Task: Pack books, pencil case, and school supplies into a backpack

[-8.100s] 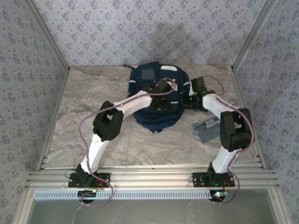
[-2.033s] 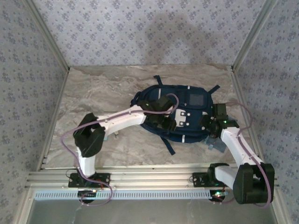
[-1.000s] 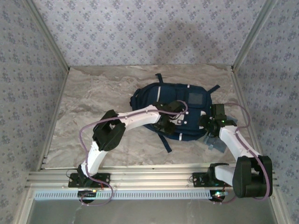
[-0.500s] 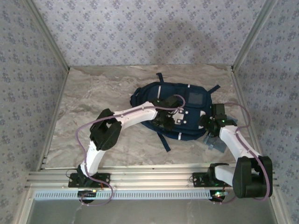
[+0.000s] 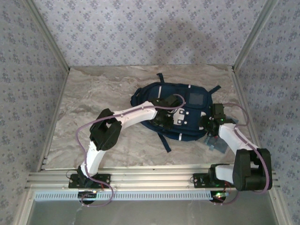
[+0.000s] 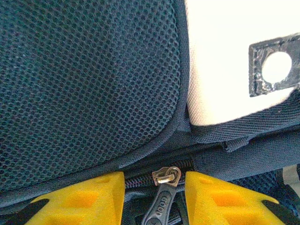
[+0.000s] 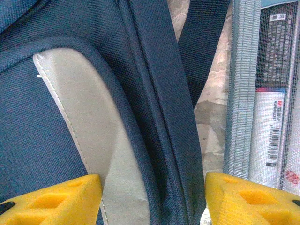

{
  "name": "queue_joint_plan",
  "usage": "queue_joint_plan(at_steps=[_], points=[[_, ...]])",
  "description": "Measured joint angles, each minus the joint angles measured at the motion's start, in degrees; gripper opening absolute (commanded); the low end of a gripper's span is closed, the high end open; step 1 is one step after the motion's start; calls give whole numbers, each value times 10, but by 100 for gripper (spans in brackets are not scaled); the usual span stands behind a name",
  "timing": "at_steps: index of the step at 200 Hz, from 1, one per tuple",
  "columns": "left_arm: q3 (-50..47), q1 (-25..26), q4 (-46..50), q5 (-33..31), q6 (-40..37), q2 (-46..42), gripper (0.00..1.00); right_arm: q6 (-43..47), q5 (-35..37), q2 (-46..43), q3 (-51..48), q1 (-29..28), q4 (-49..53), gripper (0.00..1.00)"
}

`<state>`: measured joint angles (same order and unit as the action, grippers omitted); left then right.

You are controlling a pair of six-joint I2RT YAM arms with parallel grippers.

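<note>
The navy backpack (image 5: 145, 96) lies flat at the table's centre right. My left gripper (image 5: 165, 119) hovers over its front. In the left wrist view its yellow fingers (image 6: 79, 199) stand apart on either side of the metal zipper pull (image 6: 167, 178) without touching it, so my left gripper (image 6: 154, 187) is open. My right gripper (image 5: 209, 125) sits at the backpack's right edge. In the right wrist view my right gripper (image 7: 153, 187) is open over the navy fabric (image 7: 164, 140). The pencil case (image 7: 269, 93) lies just right of it. The books and school supplies are out of view.
The grey pencil case (image 5: 216, 144) lies partly under my right forearm near the table's right rail. A dark strap (image 5: 165, 140) trails from the backpack toward the near edge. Patterned walls close in the marble table (image 5: 93, 93) at the back and both sides.
My left gripper has shifted slightly left and back over the backpack and its jaws have narrowed around the zipper pull. The right gripper stays on the backpack's edge.
</note>
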<state>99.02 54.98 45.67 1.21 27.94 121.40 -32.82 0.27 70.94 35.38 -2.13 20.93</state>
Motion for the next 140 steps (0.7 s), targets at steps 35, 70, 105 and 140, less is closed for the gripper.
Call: queue_joint_plan(at_steps=[35, 70, 105, 140], points=[[-32, 1, -11, 9, 0, 0, 43, 0, 2, 3, 0, 0, -3, 62], [-39, 1, -22, 10, 2, -1, 24, 0, 2, 12, 0, -2, -9, 61], [-39, 1, -24, 11, -5, -1, 6, 0, 4, 12, 0, -3, -12, 54], [-37, -5, -23, 10, -19, -4, 0, -3, 4, 24, 0, -5, -25, 53]])
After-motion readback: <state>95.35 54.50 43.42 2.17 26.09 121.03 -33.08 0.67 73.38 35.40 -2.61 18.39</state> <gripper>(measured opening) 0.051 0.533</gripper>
